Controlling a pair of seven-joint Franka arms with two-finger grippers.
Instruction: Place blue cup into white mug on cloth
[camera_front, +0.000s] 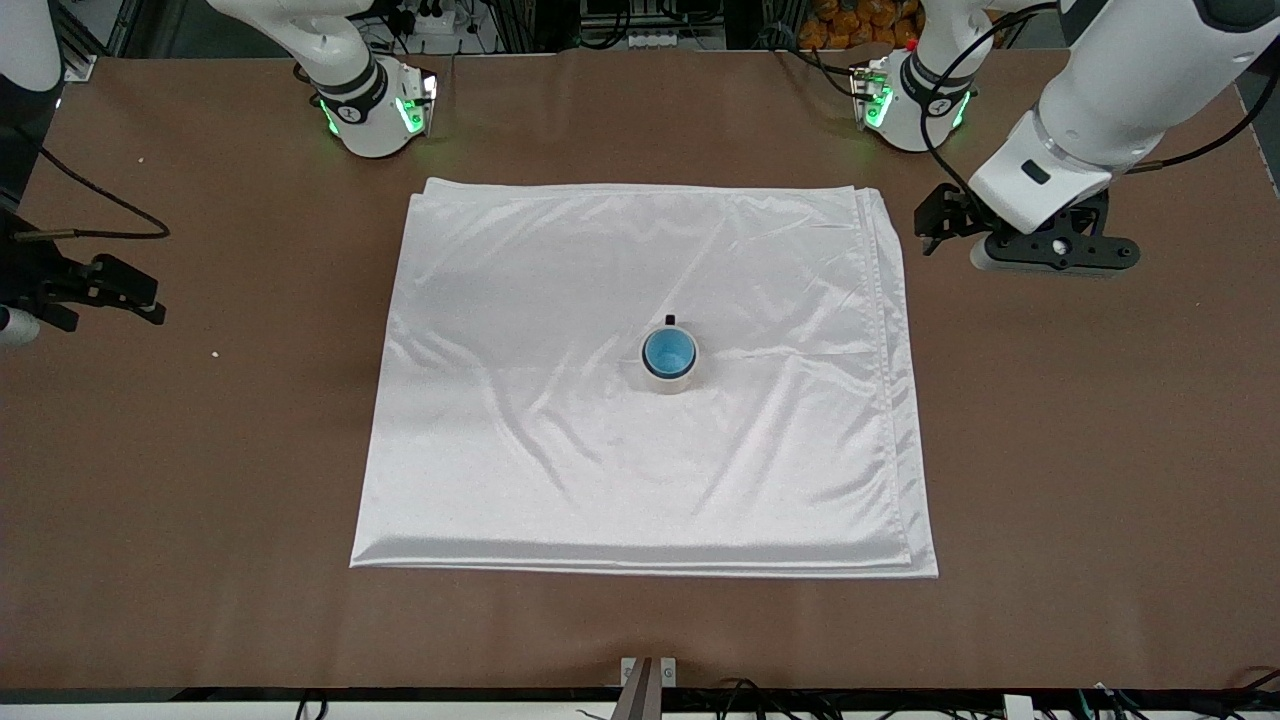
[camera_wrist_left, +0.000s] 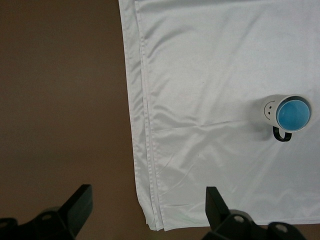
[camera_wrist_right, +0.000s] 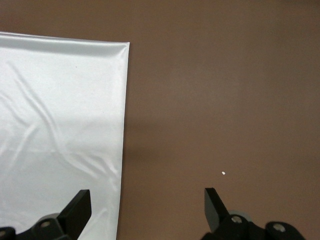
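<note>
The white cloth (camera_front: 600, 480) lies spread in the middle of the brown table. Near its centre stands the white mug (camera_front: 668, 383), its black handle toward the robots' bases. The blue cup (camera_front: 669, 351) sits upright inside it. The left wrist view shows the mug (camera_wrist_left: 270, 107) with a small face drawn on its side, the blue cup (camera_wrist_left: 293, 114) in it, and the cloth (camera_wrist_left: 210, 75). My left gripper (camera_front: 935, 222) (camera_wrist_left: 148, 197) is open and empty above the cloth's corner at the left arm's end. My right gripper (camera_front: 140, 295) (camera_wrist_right: 147, 197) is open and empty over the cloth's (camera_wrist_right: 60, 125) edge and bare table.
Small white crumbs (camera_front: 214, 353) (camera_wrist_right: 223, 173) lie on the brown table near the right arm's end. The two arm bases (camera_front: 375, 110) (camera_front: 915, 105) stand along the table edge farthest from the front camera. Cables trail beside the right arm.
</note>
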